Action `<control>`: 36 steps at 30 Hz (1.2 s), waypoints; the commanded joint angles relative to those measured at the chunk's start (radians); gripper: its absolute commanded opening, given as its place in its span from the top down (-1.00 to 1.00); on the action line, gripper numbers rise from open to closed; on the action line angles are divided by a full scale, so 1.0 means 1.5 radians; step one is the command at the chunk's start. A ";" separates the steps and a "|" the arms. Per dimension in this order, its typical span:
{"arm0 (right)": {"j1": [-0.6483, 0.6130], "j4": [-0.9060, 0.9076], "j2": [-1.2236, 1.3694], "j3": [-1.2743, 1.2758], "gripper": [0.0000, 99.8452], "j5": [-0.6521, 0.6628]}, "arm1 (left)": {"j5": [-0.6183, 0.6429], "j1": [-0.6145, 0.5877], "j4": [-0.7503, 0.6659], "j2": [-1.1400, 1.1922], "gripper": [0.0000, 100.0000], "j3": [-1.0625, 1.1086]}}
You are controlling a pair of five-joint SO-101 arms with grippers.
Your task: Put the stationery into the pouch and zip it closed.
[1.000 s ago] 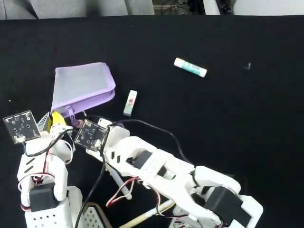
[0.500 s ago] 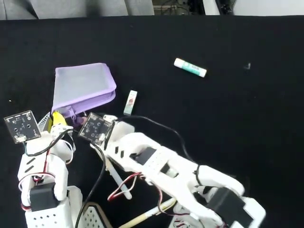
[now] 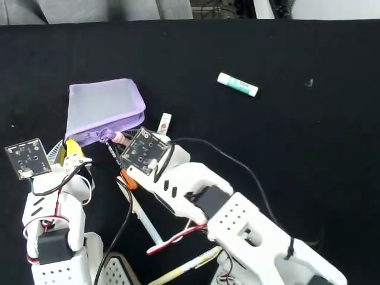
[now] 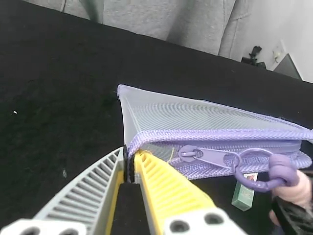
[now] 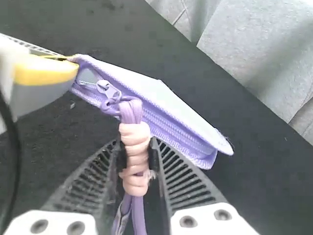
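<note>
Right end effector (image 5: 136,144) is clamped on the pull cord (image 5: 129,110) of the pouch (image 3: 101,105), whose zip runs lengthwise away from the corner my left end effector (image 4: 130,159) has clamped.

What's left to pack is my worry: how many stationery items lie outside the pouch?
5: a glue stick far out on the table, a small block beside the pouch, and a white pen, an orange-capped marker and a pencil by the right arm. The arms may hide more.

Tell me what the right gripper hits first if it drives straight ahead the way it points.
Probably the pouch: the right gripper, shut on the zipper pull, points at its zippered edge close ahead; depth is unclear.
</note>
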 commanded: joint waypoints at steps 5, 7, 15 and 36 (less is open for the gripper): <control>0.054 0.003 -0.035 -0.022 0.98 -0.005 | 0.001 -0.011 -0.001 -0.005 0.94 -0.028; 0.078 0.002 -0.035 -0.022 0.98 -0.004 | 0.001 -0.011 -0.001 -0.005 0.94 -0.028; 0.123 0.002 -0.035 -0.025 0.98 -0.003 | 0.000 -0.012 -0.002 -0.005 0.94 -0.028; 0.231 0.002 -0.035 -0.049 0.98 0.027 | 0.000 -0.013 0.000 -0.005 0.94 -0.028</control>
